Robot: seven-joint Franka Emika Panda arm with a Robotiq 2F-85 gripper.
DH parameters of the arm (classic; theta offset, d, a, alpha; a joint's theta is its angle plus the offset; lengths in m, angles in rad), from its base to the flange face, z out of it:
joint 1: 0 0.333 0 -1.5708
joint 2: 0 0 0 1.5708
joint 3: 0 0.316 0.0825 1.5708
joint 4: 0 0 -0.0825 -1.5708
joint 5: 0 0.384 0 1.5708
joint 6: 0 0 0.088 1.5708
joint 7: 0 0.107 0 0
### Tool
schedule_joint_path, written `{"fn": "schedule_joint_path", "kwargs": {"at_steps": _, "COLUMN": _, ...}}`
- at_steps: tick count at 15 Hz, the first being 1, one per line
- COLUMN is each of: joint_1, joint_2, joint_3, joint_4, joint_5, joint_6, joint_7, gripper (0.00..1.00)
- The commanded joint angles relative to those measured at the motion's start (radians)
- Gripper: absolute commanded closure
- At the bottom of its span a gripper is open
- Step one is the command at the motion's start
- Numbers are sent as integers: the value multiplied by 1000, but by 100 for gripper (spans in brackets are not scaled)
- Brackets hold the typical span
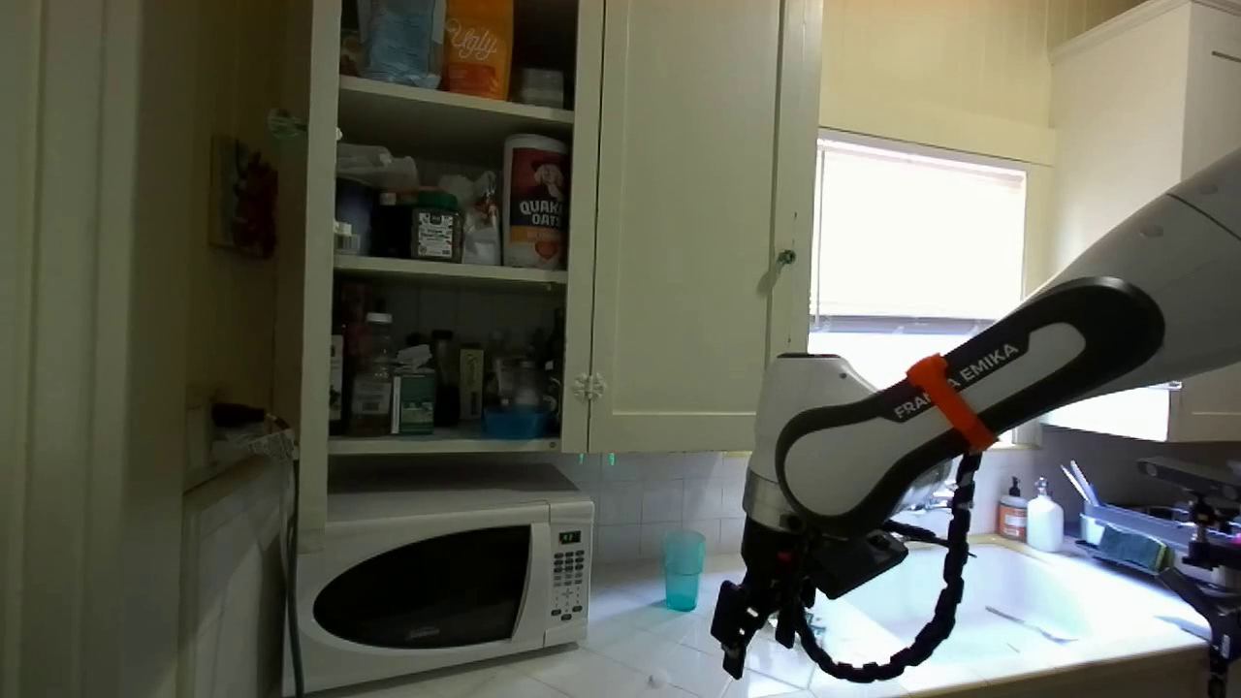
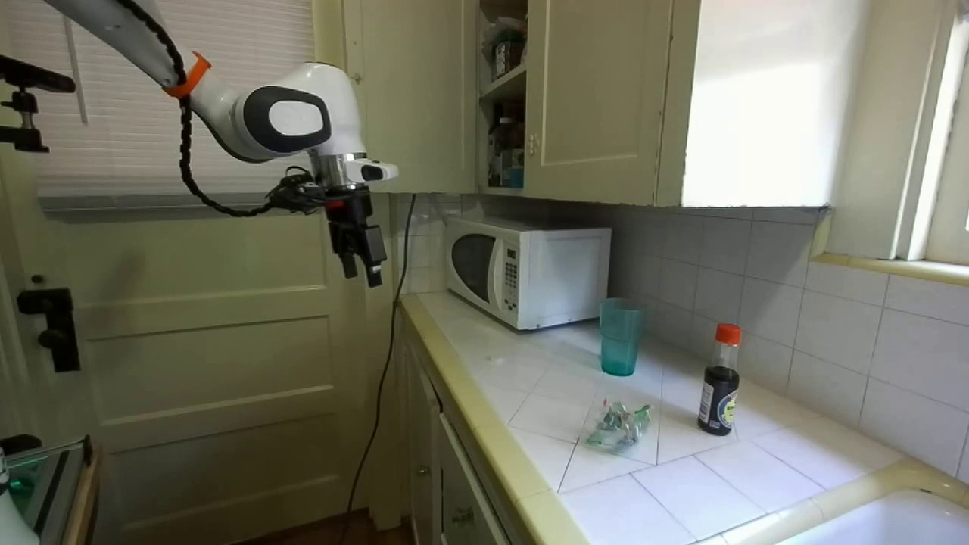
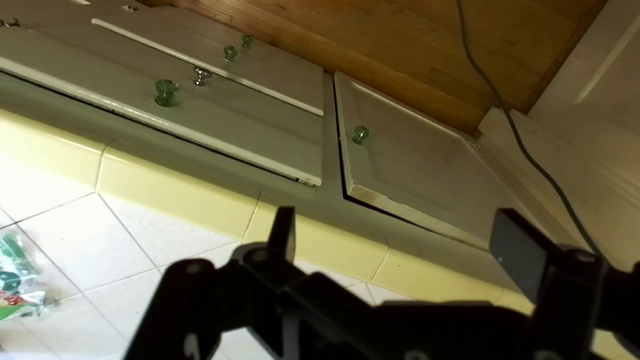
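My gripper is open with nothing between its fingers, as the wrist view (image 3: pixel 400 235) shows. It hangs pointing down, above the counter's front edge, in both exterior views (image 1: pixel 759 651) (image 2: pixel 362 274). A teal cup (image 2: pixel 621 338) stands upright on the white tiled counter, and also shows in an exterior view (image 1: pixel 683 572). A clear crinkled bag with green contents (image 2: pixel 619 425) lies on the counter and shows at the left edge of the wrist view (image 3: pixel 17 275). A dark sauce bottle with a red cap (image 2: pixel 718 393) stands upright near the backsplash. My gripper touches none of these.
A white microwave (image 1: pixel 441 582) (image 2: pixel 564 276) stands in the counter's corner, door shut. Above it an open cupboard holds oats (image 1: pixel 535 204), jars and bottles. Its neighbouring door (image 1: pixel 693 223) is shut. A sink (image 2: pixel 893 522) adjoins the counter. A cable (image 2: pixel 382 378) hangs by the counter's end.
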Motion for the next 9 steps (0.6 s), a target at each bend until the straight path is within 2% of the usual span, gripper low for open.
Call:
{"fn": "schedule_joint_path", "kwargs": {"at_steps": 1, "joint_1": -40, "joint_2": -28, "joint_3": -47, "joint_4": -25, "joint_5": 15, "joint_6": 88, "joint_7": -26, "gripper": 0}}
{"fn": "schedule_joint_path", "kwargs": {"at_steps": 6, "joint_1": -61, "joint_2": -7, "joint_3": -121, "joint_4": -7, "joint_5": 68, "joint_6": 225, "joint_7": -84, "gripper": 0}}
{"fn": "schedule_joint_path", "kwargs": {"at_steps": 8, "joint_1": -49, "joint_2": -22, "joint_3": -158, "joint_4": -9, "joint_5": 144, "joint_6": 218, "joint_7": -112, "gripper": 0}}
{"fn": "schedule_joint_path", "kwargs": {"at_steps": 9, "joint_1": -66, "joint_2": -7, "joint_3": -123, "joint_4": 3, "joint_5": 79, "joint_6": 203, "joint_7": -71, "gripper": 0}}
